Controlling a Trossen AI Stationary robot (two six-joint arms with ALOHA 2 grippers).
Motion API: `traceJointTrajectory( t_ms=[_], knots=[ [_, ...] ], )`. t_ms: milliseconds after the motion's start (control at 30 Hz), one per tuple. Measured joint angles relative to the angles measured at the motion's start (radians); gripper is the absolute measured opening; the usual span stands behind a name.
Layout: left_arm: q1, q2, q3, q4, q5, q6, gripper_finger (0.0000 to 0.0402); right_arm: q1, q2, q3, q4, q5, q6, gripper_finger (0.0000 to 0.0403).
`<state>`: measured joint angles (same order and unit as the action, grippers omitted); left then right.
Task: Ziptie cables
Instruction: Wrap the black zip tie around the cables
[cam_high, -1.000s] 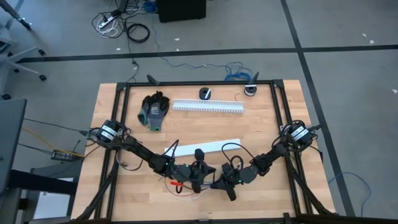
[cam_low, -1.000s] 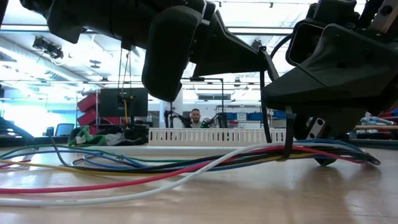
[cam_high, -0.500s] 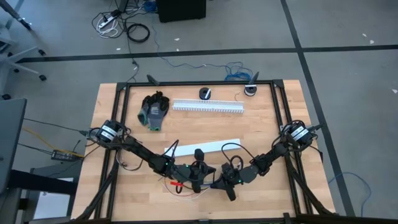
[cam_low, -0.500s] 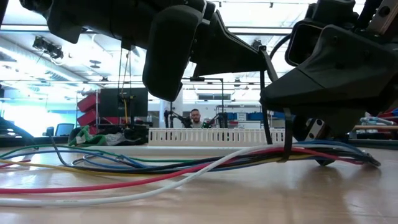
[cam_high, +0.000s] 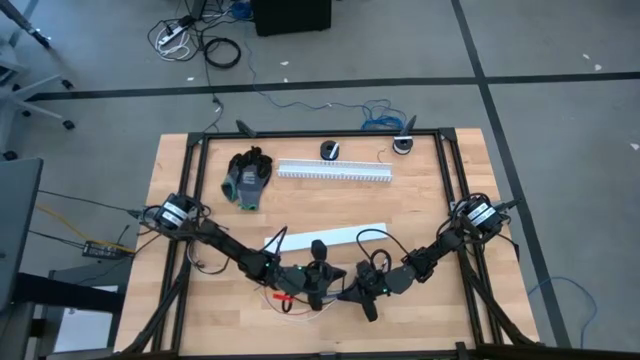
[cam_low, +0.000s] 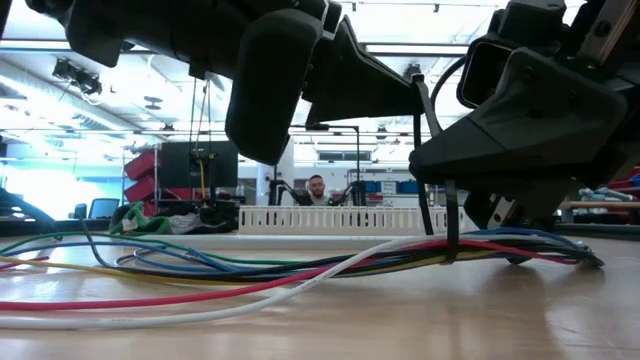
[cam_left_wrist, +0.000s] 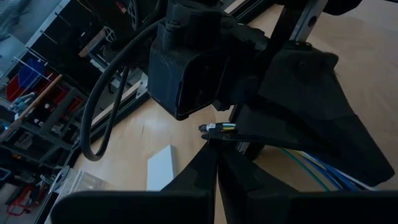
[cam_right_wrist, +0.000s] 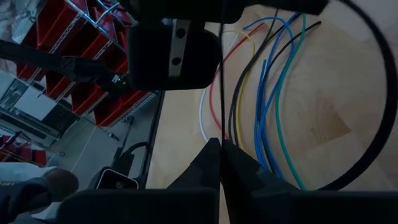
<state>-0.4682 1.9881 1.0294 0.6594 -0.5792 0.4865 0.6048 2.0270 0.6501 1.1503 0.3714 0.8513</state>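
Both arms meet low at the six o'clock edge of the tabletop (cam_high: 420, 200). The left end effector (cam_high: 318, 290) and the right end effector (cam_high: 352, 296) are each clenched tight. The cables (cam_low: 250, 270), many-coloured, lie beneath them, a black zip tie (cam_low: 450, 235) looped round the bundle.

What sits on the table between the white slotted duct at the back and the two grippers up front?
In the high view, a flat white strip lies between the slotted duct and the left gripper and right gripper.
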Motion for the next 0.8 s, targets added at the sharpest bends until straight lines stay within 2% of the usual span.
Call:
traceJointTrajectory(
  t_ms=[800],
  knots=[
    [-0.005,0.0,-0.006,-0.025,0.0,-0.028,0.0,-0.002,0.001,-0.001,0.021,0.013,-0.026,0.0]
  ],
)
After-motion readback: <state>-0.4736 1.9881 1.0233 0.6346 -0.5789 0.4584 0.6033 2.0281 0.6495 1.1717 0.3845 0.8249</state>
